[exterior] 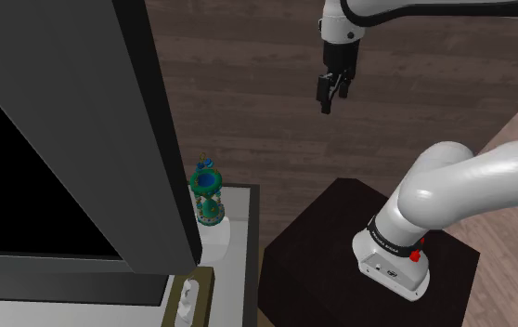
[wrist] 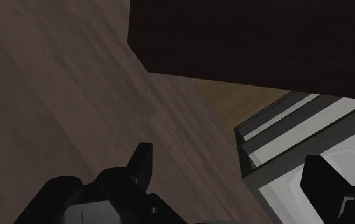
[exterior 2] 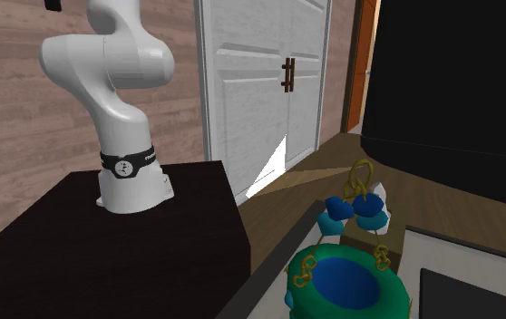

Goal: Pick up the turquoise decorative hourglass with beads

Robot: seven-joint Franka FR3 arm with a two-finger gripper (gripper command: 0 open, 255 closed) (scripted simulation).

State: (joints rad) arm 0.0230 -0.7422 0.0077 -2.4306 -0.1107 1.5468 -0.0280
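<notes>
The hourglass [exterior: 208,195] stands upright on a pale table [exterior: 241,201], right beside a big dark screen. It has a green frame, a blue top and gold chain trim. In the second exterior view its green and blue top [exterior 2: 346,285] is very near the camera, with blue beads [exterior 2: 355,211] and a gold loop just beyond. My gripper [exterior: 330,93] hangs high over the wooden floor, far up and to the right of the hourglass in the shoulder view. In the wrist view the gripper [wrist: 233,178] is open with nothing between its fingers [wrist: 141,164].
The large dark screen [exterior: 62,139] looms over the table on the shoulder view's left. A white object [exterior: 216,237] sits below the hourglass, and another [exterior: 185,302] lies on an olive tray. The dark stand [exterior: 336,228] carries the arm. White double doors [exterior 2: 260,91] stand behind.
</notes>
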